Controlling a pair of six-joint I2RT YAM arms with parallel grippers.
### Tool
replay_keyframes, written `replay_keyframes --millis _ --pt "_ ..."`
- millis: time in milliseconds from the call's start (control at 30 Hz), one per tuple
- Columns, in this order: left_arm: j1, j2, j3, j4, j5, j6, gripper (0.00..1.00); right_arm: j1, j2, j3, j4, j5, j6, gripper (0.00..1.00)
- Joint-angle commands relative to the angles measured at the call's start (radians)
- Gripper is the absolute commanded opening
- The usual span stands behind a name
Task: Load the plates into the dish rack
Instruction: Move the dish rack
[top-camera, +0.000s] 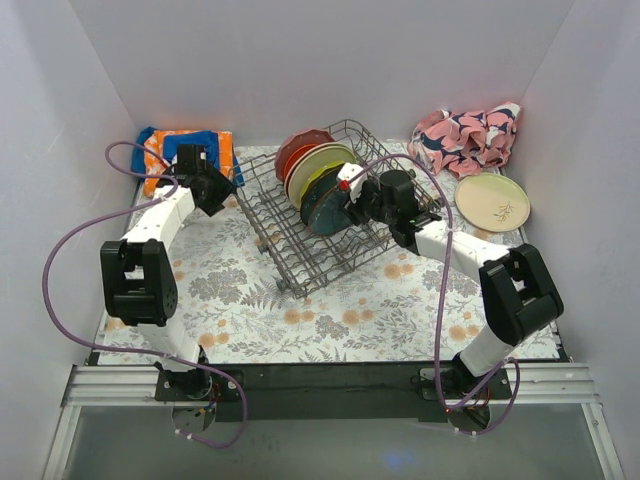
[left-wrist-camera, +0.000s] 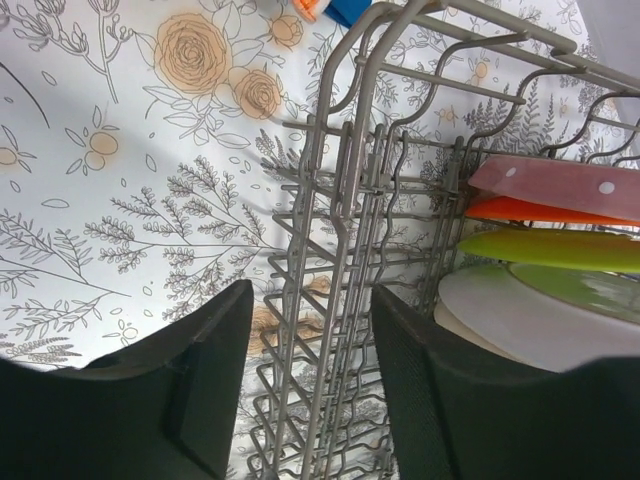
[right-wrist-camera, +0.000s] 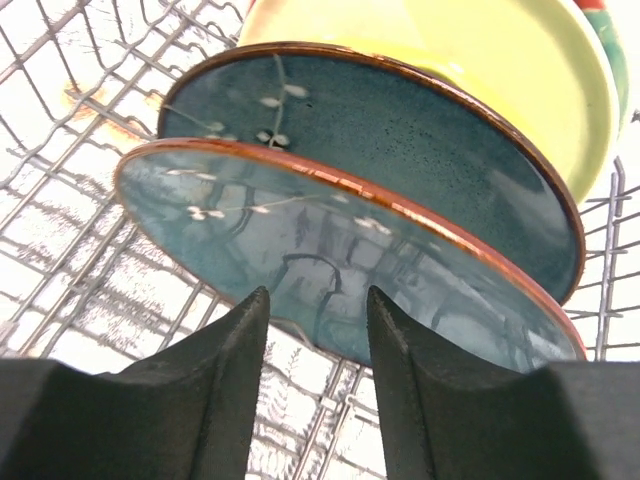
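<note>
A grey wire dish rack (top-camera: 300, 240) sits askew on the flower-printed surface (top-camera: 300, 320), with a row of plates standing on edge in its far half. A dark red plate (top-camera: 303, 143) is at the back, a yellow-green plate (top-camera: 322, 163) in the middle and a slate-blue plate (top-camera: 322, 207) in front. The right gripper (top-camera: 347, 203) reaches into the rack at the blue plate's rim. The left gripper (top-camera: 226, 197) hovers at the rack's left edge. A cream plate with a twig mark (top-camera: 492, 202) lies flat at right, near a crumpled pink cloth (top-camera: 466, 135). A folded orange-blue cloth (top-camera: 185, 150) lies far left.
</note>
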Motion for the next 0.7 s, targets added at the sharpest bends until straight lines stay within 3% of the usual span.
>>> replay_keyframes --millis 0,167,400,667 --pt "0.001 -0.108 -0.004 0.000 -0.008 0.052 0.57 0.005 -0.101 -0.020 0.000 -0.021 -0.019 0.51" --pt "0.004 -0.226 -0.060 0.051 0.084 0.140 0.66 0.005 -0.179 -0.041 -0.111 -0.044 -0.032 0.54" --pt "0.004 -0.467 -0.246 0.160 0.332 0.273 0.70 -0.060 -0.372 -0.027 -0.534 -0.165 -0.144 0.62" --pt "0.001 -0.650 -0.436 0.166 0.590 0.287 0.71 -0.362 -0.623 -0.136 -0.764 -0.197 -0.229 0.87"
